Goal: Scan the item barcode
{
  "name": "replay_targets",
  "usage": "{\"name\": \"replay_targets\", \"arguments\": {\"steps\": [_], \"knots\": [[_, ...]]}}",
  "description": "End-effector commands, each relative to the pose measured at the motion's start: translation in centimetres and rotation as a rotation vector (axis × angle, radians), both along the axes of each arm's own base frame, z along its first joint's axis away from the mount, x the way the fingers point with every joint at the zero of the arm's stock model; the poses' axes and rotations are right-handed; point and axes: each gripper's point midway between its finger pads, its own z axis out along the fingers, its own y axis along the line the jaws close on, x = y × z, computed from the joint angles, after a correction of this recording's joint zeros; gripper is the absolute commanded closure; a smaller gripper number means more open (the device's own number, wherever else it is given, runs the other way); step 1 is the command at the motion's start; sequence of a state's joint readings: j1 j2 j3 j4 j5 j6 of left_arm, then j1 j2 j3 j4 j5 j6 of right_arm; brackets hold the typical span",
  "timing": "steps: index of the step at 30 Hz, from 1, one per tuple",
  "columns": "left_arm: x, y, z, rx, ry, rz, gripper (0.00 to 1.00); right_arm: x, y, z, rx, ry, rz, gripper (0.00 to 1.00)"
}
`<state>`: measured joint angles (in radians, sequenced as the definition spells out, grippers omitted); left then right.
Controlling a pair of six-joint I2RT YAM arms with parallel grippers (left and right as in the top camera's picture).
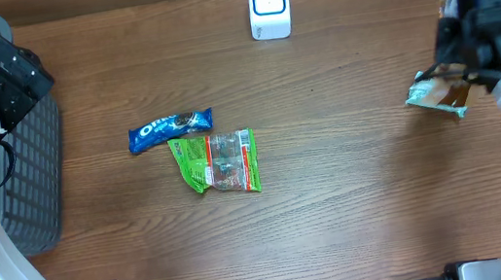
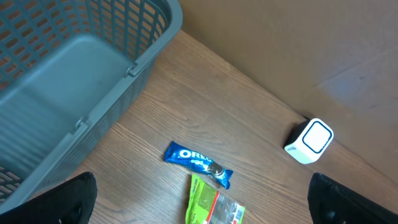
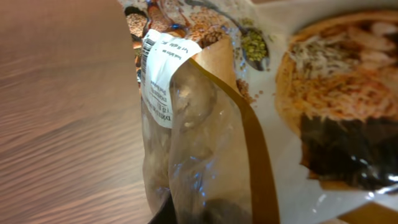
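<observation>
My right gripper is shut on a brown and white food packet at the table's right side, holding it well above the wood. In the right wrist view the packet fills most of the frame and hides the fingers; a white label with a barcode shows on its clear part. The white scanner with a blue face stands at the back centre, far to the left of the packet, and appears as the scanner in the left wrist view. My left gripper hangs open and empty at the far left.
A blue Oreo bar and a green snack packet lie side by side mid-table, also seen as the Oreo bar and green packet. A grey mesh basket stands at the left edge under the left arm.
</observation>
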<state>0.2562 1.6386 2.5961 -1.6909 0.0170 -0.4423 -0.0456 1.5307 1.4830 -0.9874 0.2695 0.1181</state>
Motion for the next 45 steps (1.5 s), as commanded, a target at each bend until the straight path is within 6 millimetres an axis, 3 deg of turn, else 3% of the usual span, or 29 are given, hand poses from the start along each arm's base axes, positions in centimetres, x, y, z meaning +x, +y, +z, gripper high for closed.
{"name": "replay_targets", "arguments": {"steps": [1,7,8,10,14,17,20,25,30,31,36,41,45], "knots": [[-0.1,0.3,0.0,0.016,0.002,0.005,0.0,0.4,1.3,-2.5,0.426,0.009,-0.016,0.96],[-0.1,0.3,0.0,0.016,0.002,0.005,0.0,-0.5,-4.2,-6.2,0.629,0.064,-0.178,0.96],[-0.1,0.3,0.0,0.015,0.002,0.004,0.0,-0.7,-4.8,-6.8,0.645,0.072,-0.197,0.93],[-0.1,0.3,0.0,0.015,0.002,0.004,0.0,-1.1,-5.5,-7.7,0.666,0.096,-0.228,0.76],[-0.1,0.3,0.0,0.015,0.002,0.004,0.0,-2.0,-5.6,-8.5,0.687,0.144,-0.254,0.5],[-0.1,0.3,0.0,0.015,0.002,0.004,0.0,-2.0,-4.7,-8.0,0.699,0.146,-0.206,0.46],[-0.1,0.3,0.0,0.015,0.002,0.004,0.0,-1.4,-2.7,-6.1,0.743,0.116,-0.076,0.44],[-0.1,0.3,0.0,0.015,0.002,0.004,0.0,-0.5,3.3,-2.0,0.758,0.072,0.159,0.41],[-0.1,0.3,0.0,0.016,0.002,0.005,0.0,-0.1,11.7,-1.4,0.783,0.126,0.307,0.42],[-0.1,0.3,0.0,0.016,0.002,0.005,0.0,-0.2,13.5,-1.5,0.792,0.141,0.33,0.51],[-0.1,0.3,0.0,0.015,0.002,0.004,0.0,-1.5,23.5,-3.9,0.855,0.246,0.421,0.58],[-0.1,0.3,0.0,0.015,0.002,0.004,0.0,-5.9,32.9,-8.4,0.878,0.386,0.541,0.58],[-0.1,0.3,0.0,0.015,0.002,0.004,0.0,-8.6,38.3,-10.9,0.881,0.434,0.605,0.58]]}}
